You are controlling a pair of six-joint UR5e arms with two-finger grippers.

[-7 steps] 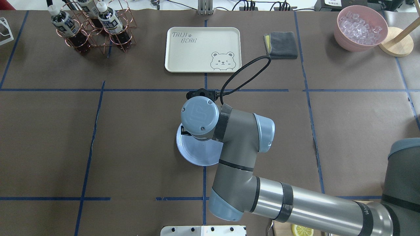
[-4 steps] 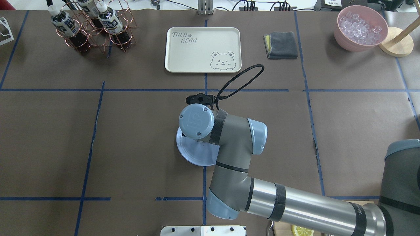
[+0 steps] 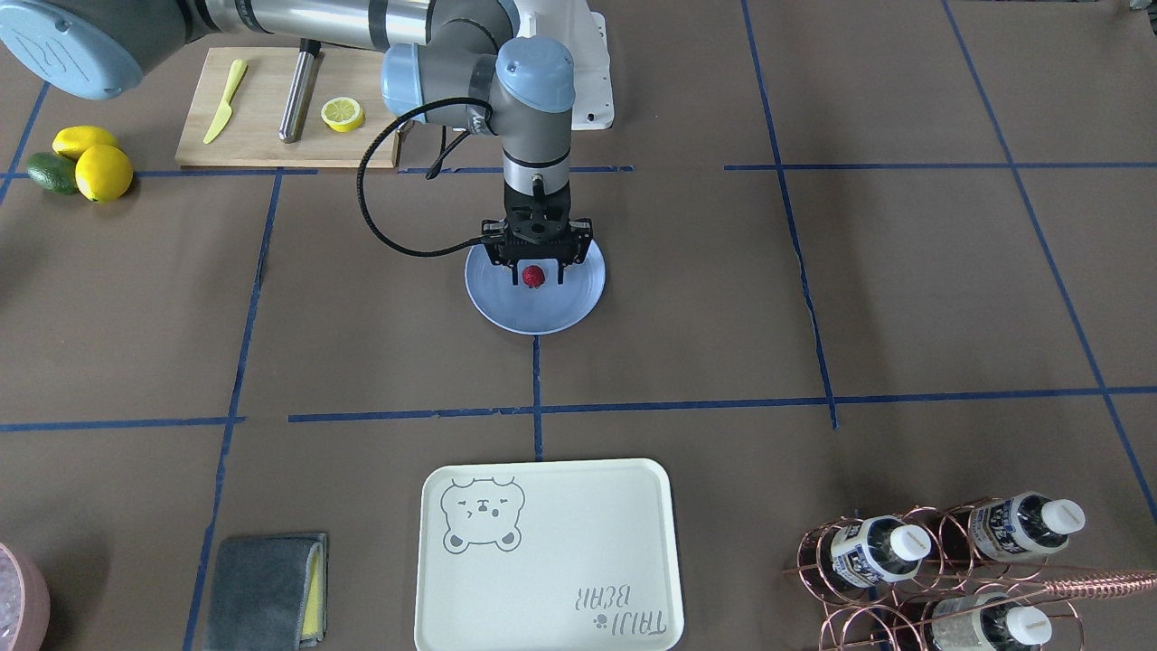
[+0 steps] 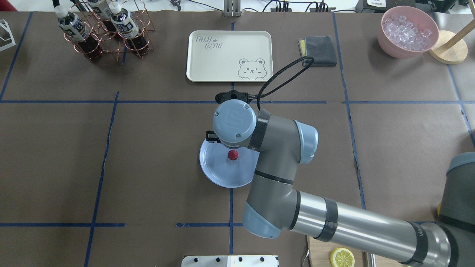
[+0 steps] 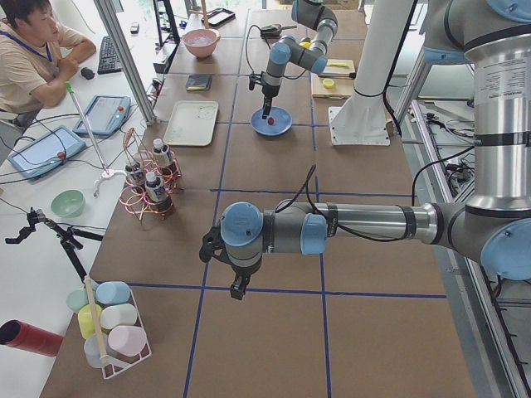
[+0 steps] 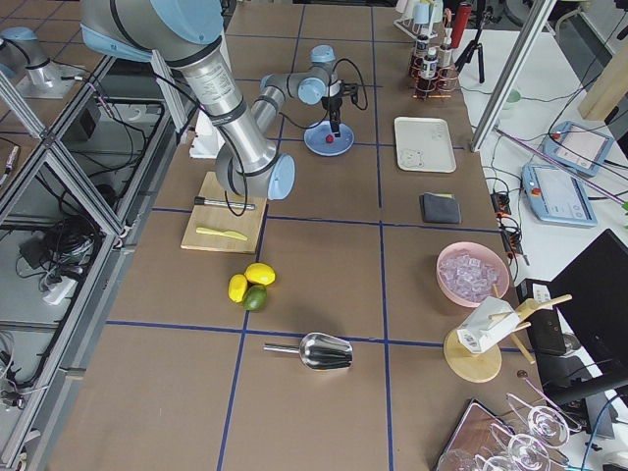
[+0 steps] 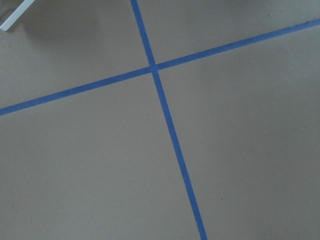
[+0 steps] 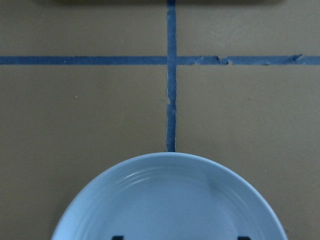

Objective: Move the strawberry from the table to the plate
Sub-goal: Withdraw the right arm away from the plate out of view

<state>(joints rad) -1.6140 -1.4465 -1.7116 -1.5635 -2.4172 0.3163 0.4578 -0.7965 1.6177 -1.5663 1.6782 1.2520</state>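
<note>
Strawberry (image 3: 533,276) sits on the plate (image 3: 542,316), near its middle. Right jaws hang straight over the plate, pointing down and spread wide: one finger each side of the berry, a gap on both sides, nothing gripped. Right wrist cam agrees: two black fingertips (image 8: 117,237) far apart at the bottom edge w/ the plate's rim btwn them; berry not in that shot. Right arm (image 4: 278,155) comes in from the robot's right of the plate & hides the plate's edge on that side in the overhead view.

Plate lies flat on the tabletop (image 3: 813,271); a blue tape line (image 4: 231,207) meets its rim on the robot's side.

Left jaws: seen only small in the left-end view, on the left arm (image 5: 365,222), well apart from the plate toward the robot's left, pointing down over bare paper. Can't tell if open or closed. Left wrist cam gives only a tape cross (image 7: 153,67).

Rest, all well apart from the plate:
- bear tray (image 4: 230,55): beyond it, far side from robot
- grey cloth (image 4: 319,50): beyond it, robot's right
- bottle rack (image 4: 107,33): beyond it, robot's left
- cutting board (image 3: 271,136) w/ lemon half (image 3: 343,114) & yellow knife (image 3: 224,101): robot's side, to the right
- two lemons (image 3: 104,172) + avocado (image 3: 50,172): further right again
</note>
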